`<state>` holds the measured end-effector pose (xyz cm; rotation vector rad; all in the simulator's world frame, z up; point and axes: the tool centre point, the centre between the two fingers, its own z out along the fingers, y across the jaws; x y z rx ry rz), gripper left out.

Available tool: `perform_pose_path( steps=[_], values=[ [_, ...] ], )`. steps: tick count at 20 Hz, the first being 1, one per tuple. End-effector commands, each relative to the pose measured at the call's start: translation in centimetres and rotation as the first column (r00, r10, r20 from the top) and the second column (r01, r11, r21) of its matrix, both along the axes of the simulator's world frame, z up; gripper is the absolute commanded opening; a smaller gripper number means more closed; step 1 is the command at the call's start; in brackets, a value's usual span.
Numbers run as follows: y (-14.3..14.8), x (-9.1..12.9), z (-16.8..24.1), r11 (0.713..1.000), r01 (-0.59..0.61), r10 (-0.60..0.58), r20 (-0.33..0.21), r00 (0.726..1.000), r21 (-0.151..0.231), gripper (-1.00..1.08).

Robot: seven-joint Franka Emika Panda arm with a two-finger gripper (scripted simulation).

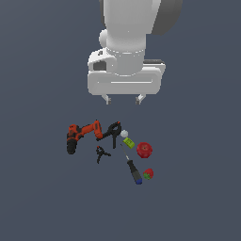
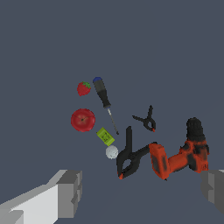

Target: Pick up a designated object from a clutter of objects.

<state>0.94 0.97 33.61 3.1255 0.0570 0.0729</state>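
The red apple [image 1: 144, 149] [image 2: 83, 120] lies on the grey floor at the exterior view's right side of the clutter, beside the smaller red strawberry [image 1: 148, 174] [image 2: 84, 88]. The screwdriver [image 1: 133, 170] [image 2: 104, 102], a green bit [image 1: 128, 143] [image 2: 105, 136] and a white ball [image 1: 124, 134] [image 2: 112, 152] lie next to the apple. My gripper [image 1: 124, 99] [image 2: 140, 192] hangs open and empty well above the clutter, above the large black clamp [image 1: 112, 130] [image 2: 130, 156]. It touches nothing.
The orange-black power drill [image 1: 82, 134] [image 2: 179, 156] lies at the exterior view's left of the clutter. A small black clamp [image 1: 101, 153] [image 2: 146, 119] lies between the drill and the screwdriver. Grey floor surrounds the group.
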Motion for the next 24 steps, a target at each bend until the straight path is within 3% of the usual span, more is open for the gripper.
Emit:
perform_pose_path(
  steps=[1,11,18,24],
  values=[
    [0.0,0.0,0.0,1.000,0.000,0.000,0.000,1.000,0.000,1.00],
    [-2.9,0.6,0.2,0.997,0.075,-0.075,0.009,0.997,0.022,1.00],
    [-2.2,1.0,-0.8,0.997,0.077,-0.078,0.006,0.997,0.022,1.00],
    [-0.3,2.1,-4.0,0.995,0.097,-0.097,-0.002,0.995,0.025,1.00]
  ],
)
